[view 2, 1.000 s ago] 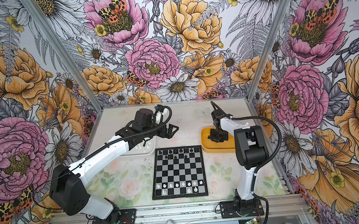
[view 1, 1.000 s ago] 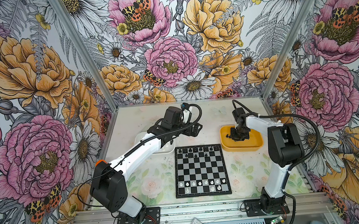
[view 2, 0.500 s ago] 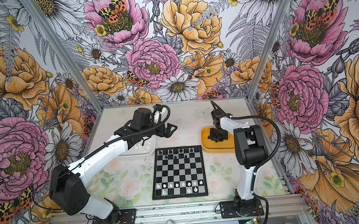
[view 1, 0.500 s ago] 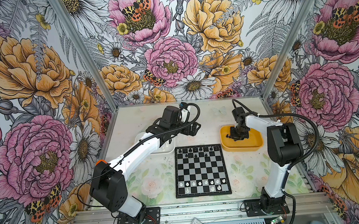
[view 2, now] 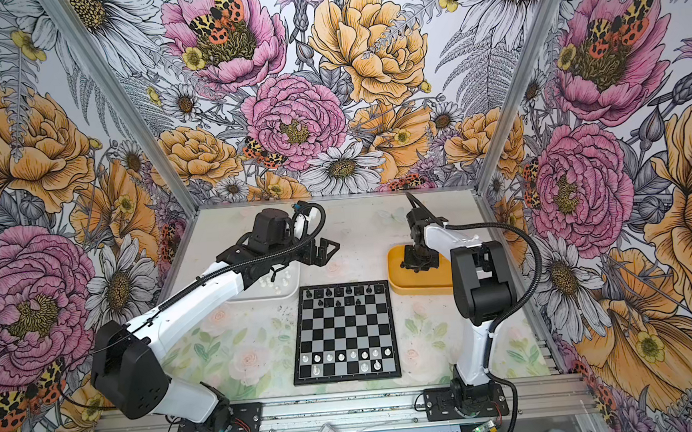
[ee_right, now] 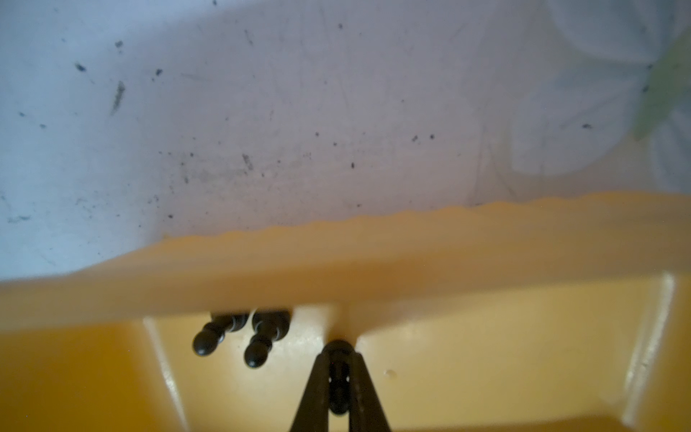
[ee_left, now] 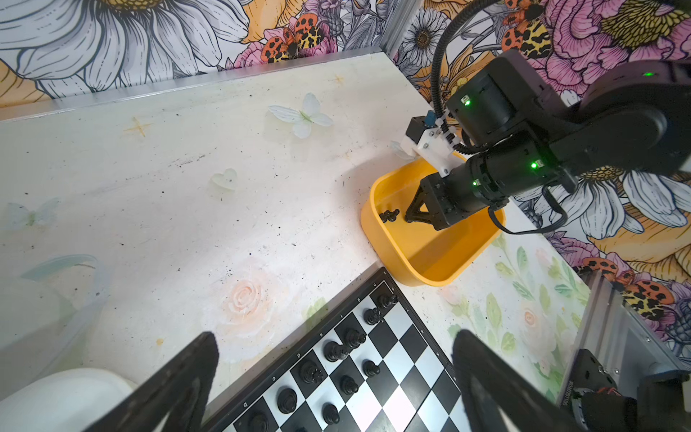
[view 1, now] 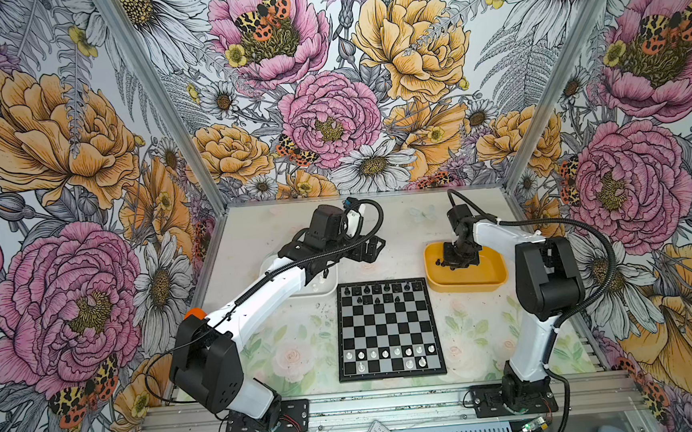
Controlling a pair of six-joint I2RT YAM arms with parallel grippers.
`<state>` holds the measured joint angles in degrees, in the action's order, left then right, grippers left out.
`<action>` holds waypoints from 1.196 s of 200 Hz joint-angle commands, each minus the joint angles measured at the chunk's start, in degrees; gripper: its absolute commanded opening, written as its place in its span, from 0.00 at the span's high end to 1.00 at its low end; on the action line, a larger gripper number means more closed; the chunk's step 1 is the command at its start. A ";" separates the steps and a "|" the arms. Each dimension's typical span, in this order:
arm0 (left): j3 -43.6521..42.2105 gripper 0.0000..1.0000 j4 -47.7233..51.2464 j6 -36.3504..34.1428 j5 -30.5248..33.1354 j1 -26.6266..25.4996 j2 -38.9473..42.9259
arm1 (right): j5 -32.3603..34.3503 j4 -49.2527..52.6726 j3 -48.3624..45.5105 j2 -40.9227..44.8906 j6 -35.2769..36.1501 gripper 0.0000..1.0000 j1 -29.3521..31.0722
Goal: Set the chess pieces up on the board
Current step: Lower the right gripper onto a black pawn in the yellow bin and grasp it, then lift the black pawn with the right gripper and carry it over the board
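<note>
Several white chess pieces (view 1: pixel 385 353) stand on the two nearest rows of the board (view 1: pixel 388 326): a full front rank with only a few behind it, so that side looks part-filled. Past the bare middle squares, black chess pieces (view 1: pixel 387 287) occupy the far rows, with gaps.

Just beyond the board's far left corner a white tray (view 1: pixel 320 289) sits on the desk (view 1: pixel 295 345), holding a few spare white men. The left claw (view 2: pixel 325 254) hovers by its inner edge, released wide and empty, apparently waiting off the board.

Beyond the far right corner, the yellow tray (view 1: pixel 486 276) serves as the black stock. The right claw (ee_right: pixel 338 359) reaches down into it and is clenched on a black piece (ee_right: pixel 337 385), pinched between the fingertips. Two loose black pieces (ee_right: pixel 258 348) lie on their sides against the tray wall just beside it. The pickup seems made, and a lift toward the far rows should follow.
</note>
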<state>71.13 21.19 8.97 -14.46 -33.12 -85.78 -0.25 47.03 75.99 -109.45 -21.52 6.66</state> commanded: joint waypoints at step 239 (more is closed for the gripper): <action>-14.43 0.01 -3.59 3.28 3.97 6.27 14.82 | 2.17 11.79 7.70 12.69 -6.69 0.92 12.51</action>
<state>57.87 19.86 10.59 -11.55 -28.40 -72.99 1.52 57.52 83.26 -99.88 -24.73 17.72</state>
